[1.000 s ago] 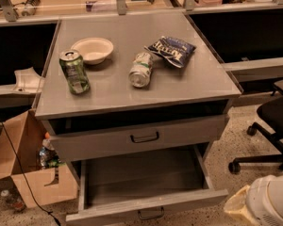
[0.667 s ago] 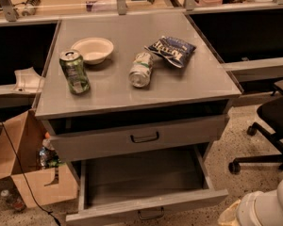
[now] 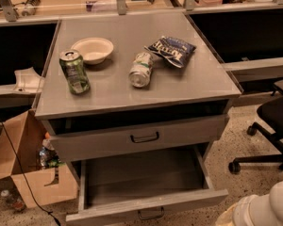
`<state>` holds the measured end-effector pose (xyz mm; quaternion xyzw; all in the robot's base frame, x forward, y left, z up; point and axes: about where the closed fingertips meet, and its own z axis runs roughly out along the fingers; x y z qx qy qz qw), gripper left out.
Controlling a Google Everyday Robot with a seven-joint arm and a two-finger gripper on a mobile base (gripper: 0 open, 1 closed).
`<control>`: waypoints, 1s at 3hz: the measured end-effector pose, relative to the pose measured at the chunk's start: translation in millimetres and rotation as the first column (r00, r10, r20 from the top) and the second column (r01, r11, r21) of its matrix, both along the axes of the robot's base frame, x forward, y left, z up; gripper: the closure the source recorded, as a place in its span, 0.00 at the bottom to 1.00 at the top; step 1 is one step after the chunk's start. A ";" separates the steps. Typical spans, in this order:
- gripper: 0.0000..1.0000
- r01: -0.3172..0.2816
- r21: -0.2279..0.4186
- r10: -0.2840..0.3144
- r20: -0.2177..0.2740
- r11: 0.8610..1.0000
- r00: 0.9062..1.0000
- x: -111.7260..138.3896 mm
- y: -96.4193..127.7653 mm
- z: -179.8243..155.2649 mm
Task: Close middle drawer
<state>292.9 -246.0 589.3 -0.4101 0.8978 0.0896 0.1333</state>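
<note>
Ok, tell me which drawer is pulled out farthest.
The middle drawer, its inside exposed; the top drawer barely gapes. Gripper partly in view; white arm bottom right.

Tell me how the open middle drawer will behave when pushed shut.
Middle drawer looks empty, so probably light and easy-sliding. Its wide front may skew if pushed off-centre; the end effector, lower right, sits nearer its right corner.

White arm [image 3: 266, 207] low at right; tool partly in frame.

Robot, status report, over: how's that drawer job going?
Gripper partly in view; white robot part at lower right. Middle drawer pulled far out. Office chair to its right, standing apart.
</note>
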 end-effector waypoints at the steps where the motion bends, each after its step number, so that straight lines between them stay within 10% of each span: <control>1: 1.00 0.081 0.013 -0.081 -0.005 0.997 0.997 14.4 3.2 -63.2; 3: 1.00 0.084 0.034 -0.083 -0.039 0.996 0.996 7.5 8.7 -96.3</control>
